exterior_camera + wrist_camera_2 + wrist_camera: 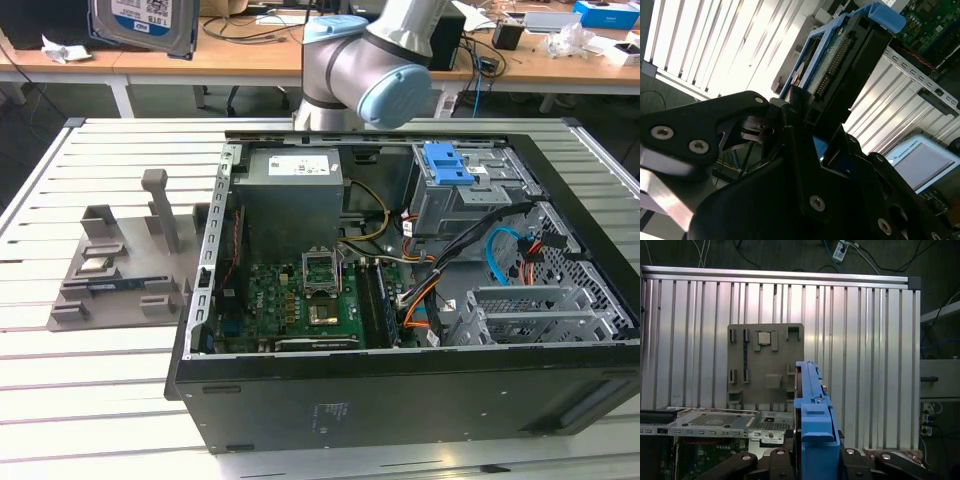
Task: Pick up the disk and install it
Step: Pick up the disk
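Right up close, the gripper (815,459) is clamping the disk (812,410) edge-on. Its jaws are closed on the disk from either side, and the blue carrier bracket is wrapping the rim. The disk is hanging in the air, clear of everything, above the slatted table (875,340). In the second wrist view the connector row (832,67) is showing on the side facing the camera, close by the fingertips.

I'm reckoning this is a stiff, dense metal block, weighty for its size, smooth-sided and no friend of knocks. The plastic bracket is likely giving a little. The best hold looks to be across the flat sides, off the connector and board.

Below, the grey parts tray (765,365) is lying beside the open computer case (400,405), on the exterior view's left. Farther over, the metal drive cage (545,310) is sitting at the case's right end.
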Controlling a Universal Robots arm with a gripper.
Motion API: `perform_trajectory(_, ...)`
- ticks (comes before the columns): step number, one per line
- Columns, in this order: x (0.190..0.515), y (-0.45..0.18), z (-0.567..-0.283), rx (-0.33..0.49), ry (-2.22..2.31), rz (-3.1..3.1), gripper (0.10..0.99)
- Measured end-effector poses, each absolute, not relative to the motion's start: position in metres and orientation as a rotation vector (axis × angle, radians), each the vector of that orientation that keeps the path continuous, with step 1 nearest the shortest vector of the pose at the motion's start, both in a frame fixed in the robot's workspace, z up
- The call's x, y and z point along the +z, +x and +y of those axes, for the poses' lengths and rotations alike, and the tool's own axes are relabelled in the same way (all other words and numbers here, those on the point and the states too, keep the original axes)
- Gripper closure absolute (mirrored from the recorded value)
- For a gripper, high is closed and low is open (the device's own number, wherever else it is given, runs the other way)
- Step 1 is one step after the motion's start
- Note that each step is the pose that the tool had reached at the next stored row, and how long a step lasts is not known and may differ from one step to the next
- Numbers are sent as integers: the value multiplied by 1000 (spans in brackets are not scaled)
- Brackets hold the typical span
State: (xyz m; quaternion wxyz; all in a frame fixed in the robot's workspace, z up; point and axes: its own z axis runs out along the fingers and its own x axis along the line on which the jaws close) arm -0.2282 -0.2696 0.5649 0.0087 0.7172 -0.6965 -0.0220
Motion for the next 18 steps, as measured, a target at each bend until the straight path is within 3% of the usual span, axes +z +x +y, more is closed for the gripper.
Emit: perform_trajectory(18, 565, -160, -269, -69, 2241, -2176, 722)
